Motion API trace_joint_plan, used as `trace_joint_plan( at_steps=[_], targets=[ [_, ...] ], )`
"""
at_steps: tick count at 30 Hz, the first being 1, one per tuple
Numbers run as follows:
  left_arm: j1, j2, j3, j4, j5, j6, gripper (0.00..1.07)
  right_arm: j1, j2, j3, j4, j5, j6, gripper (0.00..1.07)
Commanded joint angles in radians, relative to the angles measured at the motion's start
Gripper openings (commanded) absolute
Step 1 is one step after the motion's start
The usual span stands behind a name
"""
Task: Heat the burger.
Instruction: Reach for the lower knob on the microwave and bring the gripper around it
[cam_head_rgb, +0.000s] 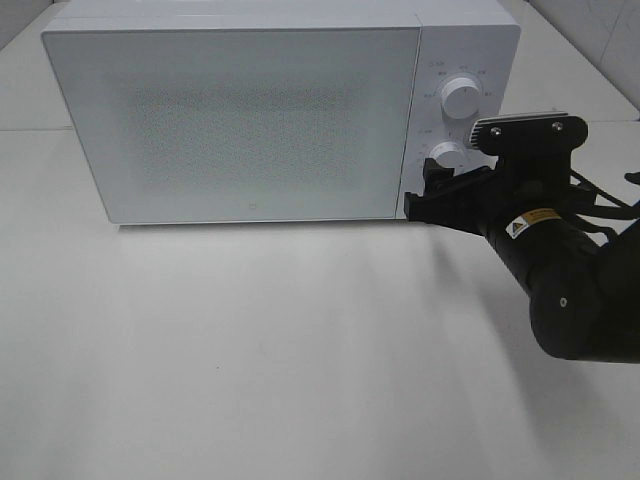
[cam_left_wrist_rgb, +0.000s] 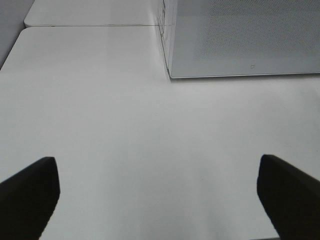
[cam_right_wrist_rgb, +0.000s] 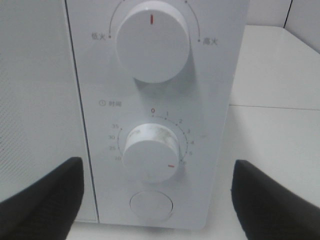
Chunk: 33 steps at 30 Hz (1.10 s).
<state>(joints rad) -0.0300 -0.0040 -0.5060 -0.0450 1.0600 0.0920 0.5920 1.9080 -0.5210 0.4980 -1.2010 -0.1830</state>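
Three views, and none of them shows the burger: it is not on the bare tabletop (cam_head_rgb: 300, 340) in the exterior view or in either wrist view. The likely place is inside the microwave (cam_head_rgb: 240, 30), but its door (cam_head_rgb: 240, 120) is shut and the dotted panel lets nothing through, so that cannot be confirmed.

What the coming move depends on is at the right of the microwave's face. The timer knob (cam_right_wrist_rgb: 151, 152) sits low on the control strip, below the upper knob (cam_right_wrist_rgb: 152, 41) and above a round button (cam_right_wrist_rgb: 151, 206). Its red mark points to the lower right, off the zero at the top of the dial, so some time appears to be dialled in.

The right end effector (cam_right_wrist_rgb: 157, 167) faces that knob head-on. The knob's axis points straight out of the panel towards it, centred in the gap between the fingers (cam_right_wrist_rgb: 45, 195). The jaws are apart, wider than the knob and not clamped on it. In the exterior view the right end effector (cam_head_rgb: 425, 190) is at the right of centre, close against the panel.

The left end effector (cam_left_wrist_rgb: 157, 165) is also spread wide and empty, over bare tabletop. The microwave's lower corner is well ahead of it at the upper right of its frame. The right arm is plainly the nearer one.
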Motion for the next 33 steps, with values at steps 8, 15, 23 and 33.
trace_joint_plan(
  at_steps=[8,15,23,33],
  targets=[
    [-0.002,-0.020,0.001,-0.003,-0.014,-0.004,1.03,0.002,0.072,-0.095,0.023,-0.187,-0.052,0.76],
    [-0.002,-0.020,0.001,-0.003,-0.014,-0.004,1.03,0.002,0.112,-0.139,0.032,-0.184,-0.082,0.76],
    [-0.002,-0.020,0.001,-0.003,-0.014,-0.004,1.03,0.002,0.152,-0.180,0.031,-0.186,-0.082,0.76],
    [-0.002,-0.020,0.001,-0.003,-0.014,-0.004,1.03,0.002,0.169,-0.187,0.032,-0.183,-0.078,0.76]
  ],
)
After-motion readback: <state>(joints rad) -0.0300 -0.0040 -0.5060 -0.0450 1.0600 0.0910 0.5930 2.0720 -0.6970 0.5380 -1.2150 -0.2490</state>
